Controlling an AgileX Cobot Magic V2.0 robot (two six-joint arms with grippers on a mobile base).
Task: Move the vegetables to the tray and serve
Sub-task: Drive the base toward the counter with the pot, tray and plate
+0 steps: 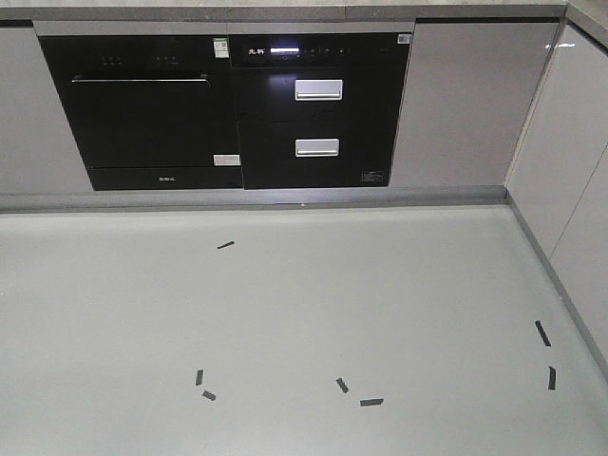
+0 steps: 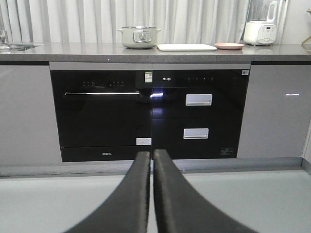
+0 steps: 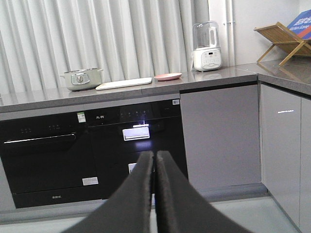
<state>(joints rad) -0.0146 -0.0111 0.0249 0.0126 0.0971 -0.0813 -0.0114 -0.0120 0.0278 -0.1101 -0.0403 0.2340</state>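
The cream-white tray (image 2: 187, 47) lies flat on the grey countertop (image 2: 73, 49), right of a pale green pot (image 2: 139, 37); it also shows in the right wrist view as the tray (image 3: 124, 83). A round pink plate (image 2: 229, 46) sits just right of it, the plate (image 3: 168, 76) too far off to tell what is on it. The vegetables are not visible. My left gripper (image 2: 151, 154) is shut with nothing between its fingers, held well back from the counter over the floor. My right gripper (image 3: 155, 154) is likewise shut and empty. Neither gripper shows in the front view.
Below the counter are a black oven (image 1: 142, 109) and black drawers with silver handles (image 1: 318, 89). A white blender (image 3: 206, 46) stands at the counter's right, and a wooden rack (image 3: 284, 41) sits on the side counter. Black tape marks (image 1: 370, 401) dot the grey floor. White cabinets (image 1: 575, 171) line the right side.
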